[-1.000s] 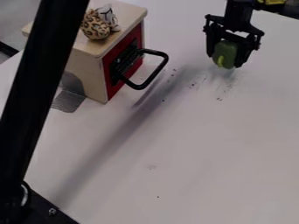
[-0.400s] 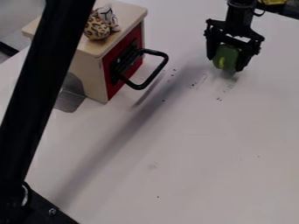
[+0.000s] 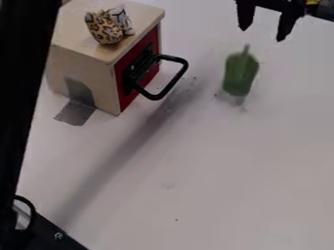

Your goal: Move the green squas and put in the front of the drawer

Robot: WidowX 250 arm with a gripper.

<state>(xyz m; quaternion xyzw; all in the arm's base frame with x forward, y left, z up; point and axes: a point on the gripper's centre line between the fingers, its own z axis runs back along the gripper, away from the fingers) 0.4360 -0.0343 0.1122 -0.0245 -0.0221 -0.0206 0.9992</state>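
The gripper (image 3: 264,29) is at the top right edge of the camera view, open, with its two fingers apart and nothing between them. Below it, at the upper right of the white surface, is the green squash (image 3: 240,73), slightly blurred, its thin stem pointing up toward the gripper. A gap separates the fingertips from the squash. At the upper left stands the drawer box, with a red drawer front (image 3: 128,84) and a black loop handle (image 3: 171,87) facing the squash's side. The drawer is closed.
A leopard-print toy (image 3: 103,29) and a white-and-black figure (image 3: 120,17) sit on the wooden box top (image 3: 73,29). A black post (image 3: 23,88) runs down the left edge to a dark base (image 3: 49,232). Grey tape (image 3: 75,113) lies beside the box.
The gripper has opened, let go of the green squash and risen toward the top edge. The squash now stands apart from it, slightly left of before. The black post has shifted left.
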